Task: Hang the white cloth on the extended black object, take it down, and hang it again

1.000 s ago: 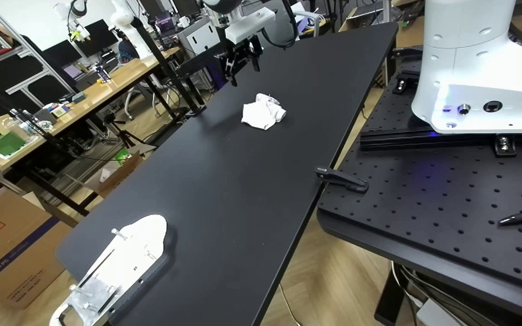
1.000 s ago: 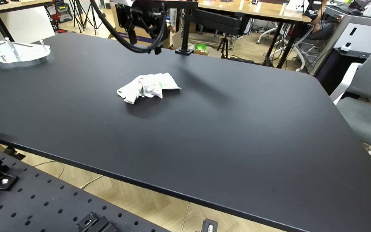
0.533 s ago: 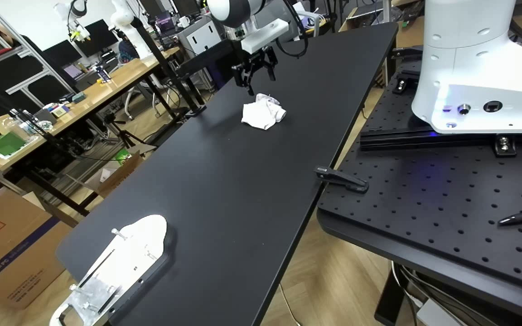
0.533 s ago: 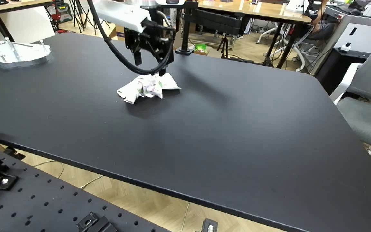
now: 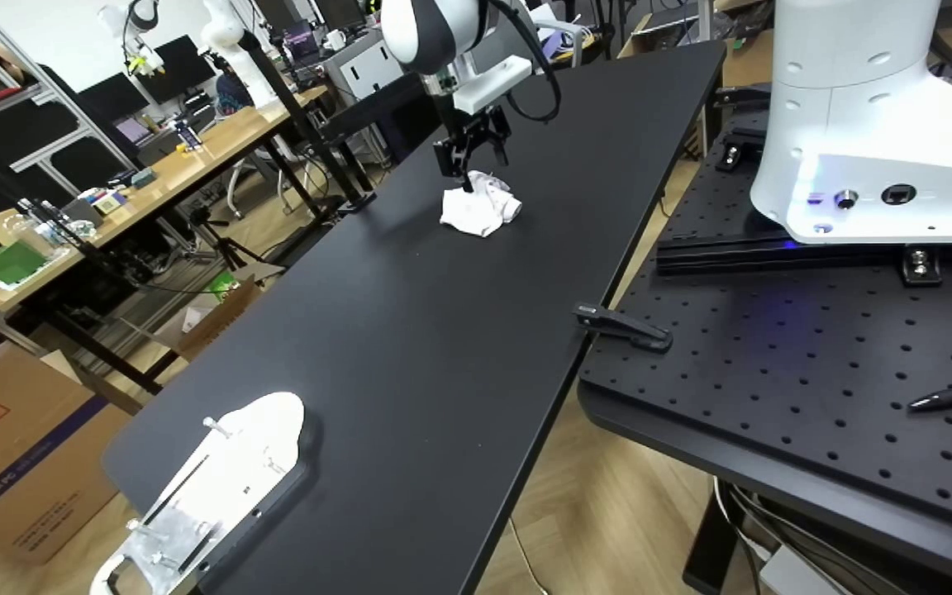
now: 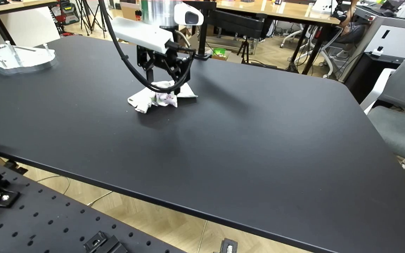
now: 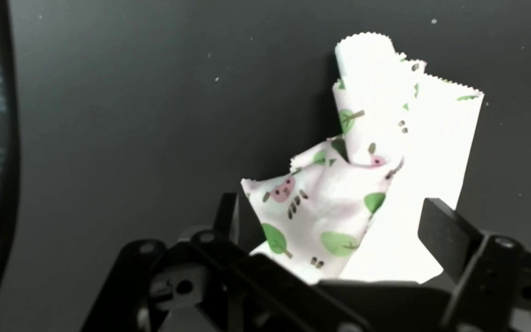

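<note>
The white cloth [image 5: 472, 216], printed with green leaves and pink faces, lies crumpled on the black table in both exterior views [image 6: 142, 99]. It also shows in the wrist view [image 7: 334, 198]. My gripper [image 5: 485, 173] is open, low over the cloth, fingers pointing down. In the wrist view its fingertips [image 7: 332, 207] stand apart on either side of the cloth, with nothing gripped. In an exterior view the gripper [image 6: 163, 86] and its cable hide part of the cloth. The extended black object [image 5: 373, 109] is a horizontal arm on a post at the table edge, also visible here [image 6: 236, 24].
A white plate-like fixture [image 5: 253, 438] with upright pegs stands at one table end, also seen here [image 6: 30, 58]. A black clamp [image 5: 625, 326] sits at the table edge beside the perforated robot base [image 5: 773, 372]. A grey chair [image 6: 403, 116] stands beyond the table.
My gripper has moved down and across from beside the black arm to the cloth, staying open. The cloth has not moved.
</note>
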`<state>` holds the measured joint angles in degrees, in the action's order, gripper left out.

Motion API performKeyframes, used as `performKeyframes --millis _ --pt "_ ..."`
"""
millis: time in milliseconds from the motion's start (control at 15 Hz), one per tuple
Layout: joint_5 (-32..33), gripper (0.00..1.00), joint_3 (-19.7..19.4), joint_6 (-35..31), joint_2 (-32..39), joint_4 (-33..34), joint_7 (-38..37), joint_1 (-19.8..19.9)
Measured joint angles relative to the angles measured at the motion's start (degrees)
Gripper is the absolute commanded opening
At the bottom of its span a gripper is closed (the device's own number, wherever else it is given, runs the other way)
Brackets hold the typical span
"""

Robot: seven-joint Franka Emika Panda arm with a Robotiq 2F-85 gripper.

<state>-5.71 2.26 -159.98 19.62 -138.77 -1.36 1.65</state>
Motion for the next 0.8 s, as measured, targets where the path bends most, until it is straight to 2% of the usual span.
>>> performKeyframes --millis 200,267,333,800 --pt "-0.1 1.0 1.2 0.4 1.3 1.6 2.2 0.2" --pt "-0.1 0.75 1.3 1.0 1.7 2.0 2.3 0.2" --pt "-0.1 0.75 1.2 1.6 2.2 2.4 2.3 0.2" --pt "-0.1 0.25 0.6 3.3 3.5 3.2 2.3 0.6"
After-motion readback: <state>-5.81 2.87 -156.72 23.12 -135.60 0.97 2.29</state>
